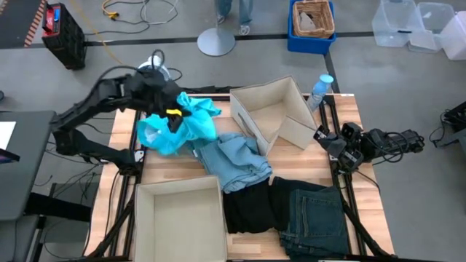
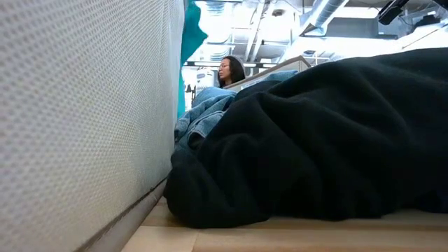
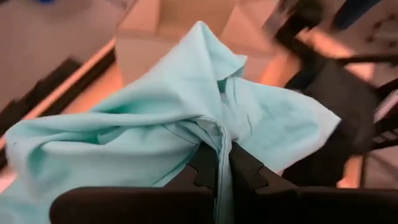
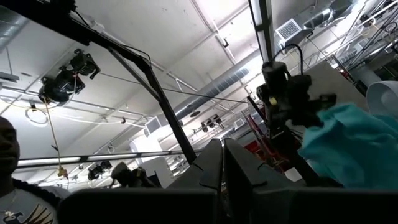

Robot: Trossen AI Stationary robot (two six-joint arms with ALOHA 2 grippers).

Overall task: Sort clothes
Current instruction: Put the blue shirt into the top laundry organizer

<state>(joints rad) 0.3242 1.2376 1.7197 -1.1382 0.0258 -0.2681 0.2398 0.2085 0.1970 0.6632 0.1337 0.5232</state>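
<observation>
Sorting had barely begun: the left gripper [image 3: 222, 167], pinched on the turquoise top [image 1: 178, 124], held it beside the empty far box [image 1: 271, 113], other clothes [image 1: 280, 196] unsorted, right gripper [image 4: 222, 163] closed, idle.

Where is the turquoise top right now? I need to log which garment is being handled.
In the high view, the turquoise top hangs from the shut left gripper at the table's far left, beside the denim piece.

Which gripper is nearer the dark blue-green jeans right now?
Right. The right gripper sits at the table's right edge, apart from the dark blue-green jeans. The left gripper is across the table, shut on the turquoise top.
</observation>
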